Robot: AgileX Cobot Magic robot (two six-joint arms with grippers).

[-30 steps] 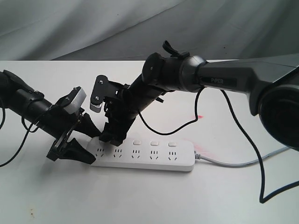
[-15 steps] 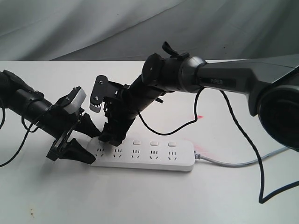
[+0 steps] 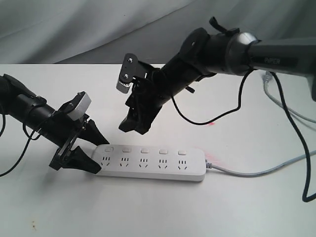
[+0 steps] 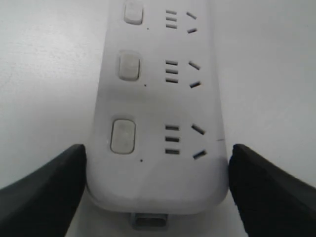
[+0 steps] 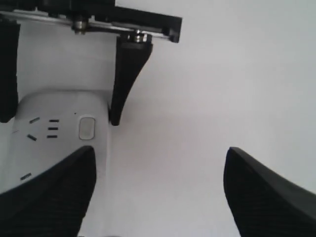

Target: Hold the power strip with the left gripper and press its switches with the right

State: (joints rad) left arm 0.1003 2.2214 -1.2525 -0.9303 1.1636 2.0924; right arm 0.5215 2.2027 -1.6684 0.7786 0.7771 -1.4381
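Observation:
The white power strip (image 3: 148, 164) lies flat on the table, with its row of switches (image 3: 144, 150) along the far side. My left gripper (image 3: 95, 150) is shut on the strip's left end, one black finger against each long side. In the left wrist view the strip's end (image 4: 158, 182) fills the space between the fingers (image 4: 44, 192), and the nearest switch (image 4: 123, 135) shows. My right gripper (image 3: 132, 126) hangs open in the air above and behind the left part of the strip, touching nothing. The right wrist view shows the strip's end (image 5: 54, 143) and one switch (image 5: 87, 128).
The grey cord (image 3: 256, 173) runs off to the right from the strip's right end. A loose black cable (image 3: 296, 143) hangs from the right arm at the far right. Grey cloth (image 3: 98, 29) backs the white table (image 3: 148, 207).
The right arm has lifted up and to the right, off the strip near its second switch. The left gripper and the strip have not moved.

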